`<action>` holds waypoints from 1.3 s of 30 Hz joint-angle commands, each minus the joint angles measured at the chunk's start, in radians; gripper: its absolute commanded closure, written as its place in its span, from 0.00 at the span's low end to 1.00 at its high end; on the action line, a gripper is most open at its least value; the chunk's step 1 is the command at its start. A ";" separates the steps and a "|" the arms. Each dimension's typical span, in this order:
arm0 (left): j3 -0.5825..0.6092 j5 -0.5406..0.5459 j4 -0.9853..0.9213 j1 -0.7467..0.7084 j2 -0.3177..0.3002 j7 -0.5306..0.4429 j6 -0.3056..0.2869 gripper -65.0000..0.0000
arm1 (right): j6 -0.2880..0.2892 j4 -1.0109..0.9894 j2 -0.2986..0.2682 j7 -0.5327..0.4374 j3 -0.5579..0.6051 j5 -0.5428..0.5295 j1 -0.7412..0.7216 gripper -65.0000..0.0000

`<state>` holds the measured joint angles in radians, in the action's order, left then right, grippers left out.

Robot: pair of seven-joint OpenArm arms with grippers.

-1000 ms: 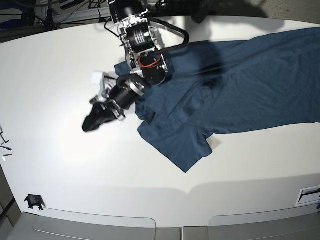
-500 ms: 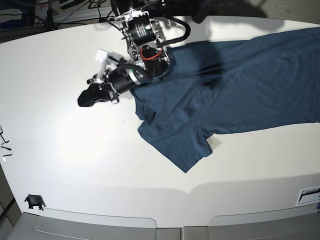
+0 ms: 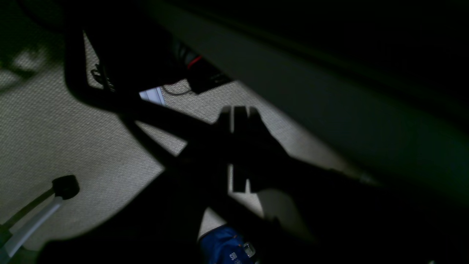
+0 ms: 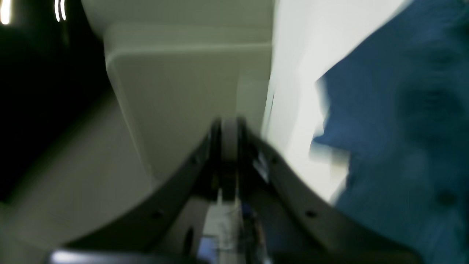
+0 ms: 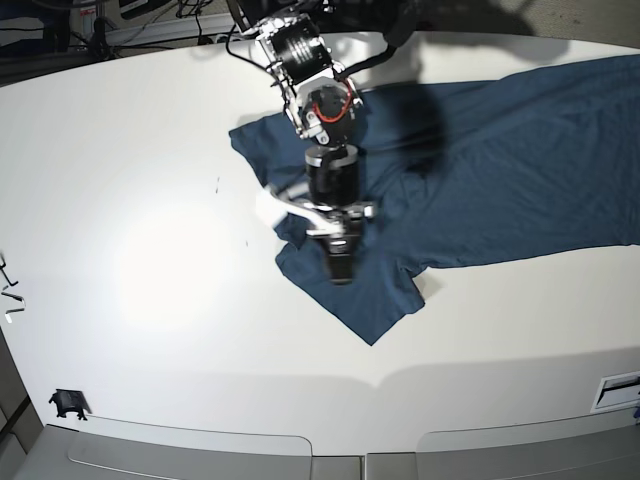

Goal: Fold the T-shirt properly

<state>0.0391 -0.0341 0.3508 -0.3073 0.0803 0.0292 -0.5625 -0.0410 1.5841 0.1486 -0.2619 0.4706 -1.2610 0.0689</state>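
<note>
The dark navy T-shirt (image 5: 500, 170) lies spread on the white table (image 5: 150, 200), running from the far right edge to the middle, with one sleeve (image 5: 365, 295) pointing at the front. My right gripper (image 5: 340, 270) hovers over the shirt near that sleeve, shut, with nothing seen between its fingers. The right wrist view is blurred: the shut right gripper (image 4: 229, 124) shows with the T-shirt (image 4: 395, 128) to its right. In the dark left wrist view, my left gripper (image 3: 240, 112) is shut and off the table, over carpet. The left arm is barely visible in the base view.
A small black clip (image 5: 66, 403) sits at the table's front left corner and a white slotted label (image 5: 617, 388) at the front right. Cables and gear (image 5: 120, 25) lie beyond the back edge. A black-tipped pole (image 3: 65, 186) stands on the carpet.
My right arm swung from the bare table left of the shirt to the right and now hangs over the shirt by the sleeve, pointing at the front edge. The shirt has not visibly moved.
</note>
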 commanded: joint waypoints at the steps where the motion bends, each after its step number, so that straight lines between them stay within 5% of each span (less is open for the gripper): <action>1: 0.002 0.001 0.002 -0.011 0.013 -0.001 -0.030 1.00 | 0.033 0.019 0.008 0.090 -0.009 0.069 -0.018 1.00; 4: 0.002 0.001 0.002 -0.011 0.013 -0.001 -0.030 1.00 | 0.132 0.019 0.008 0.451 -0.034 0.287 -0.019 1.00; 7: 0.002 0.001 0.002 -0.011 0.013 -0.001 -0.030 1.00 | 0.307 0.019 0.008 0.779 -0.053 0.428 -0.019 1.00; 12: 0.002 0.001 0.002 -0.011 0.013 -0.001 -0.030 1.00 | 0.595 0.019 0.008 1.231 -0.061 0.447 -0.022 1.00; 16: 0.002 0.001 0.002 -0.011 0.013 -0.002 -0.030 1.00 | 0.632 0.019 0.008 1.436 -0.066 0.412 -0.022 1.00; 19: 0.002 0.001 0.002 -0.011 0.013 -0.002 -0.030 1.00 | 0.632 0.019 0.008 1.459 -0.066 0.389 -0.022 1.00; 23: 0.002 0.001 0.002 -0.011 0.013 -0.002 -0.030 1.00 | 0.633 0.019 0.008 1.239 -0.066 0.332 -0.022 1.00; 30: 0.002 0.001 0.002 -0.011 0.013 -0.004 -0.030 1.00 | 0.636 0.019 0.008 0.152 -0.039 0.048 -0.022 1.00; 33: 0.002 0.001 0.002 -0.011 0.013 -0.004 -0.030 1.00 | 0.636 0.019 0.008 -0.208 -0.026 -0.003 -0.022 1.00; 36: 0.002 0.001 0.002 -0.011 0.013 -0.004 -0.030 1.00 | 0.636 0.019 0.008 -0.431 -0.026 0.008 -0.021 1.00; 39: 0.002 0.001 0.002 -0.011 0.013 -0.004 -0.030 1.00 | 0.635 0.019 0.008 -0.506 -0.028 0.053 -0.021 1.00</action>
<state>0.0391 -0.0341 0.3508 -0.3077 0.0803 0.0292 -0.5625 0.5793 1.5848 0.1471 -0.7742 0.4408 -1.2293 0.0635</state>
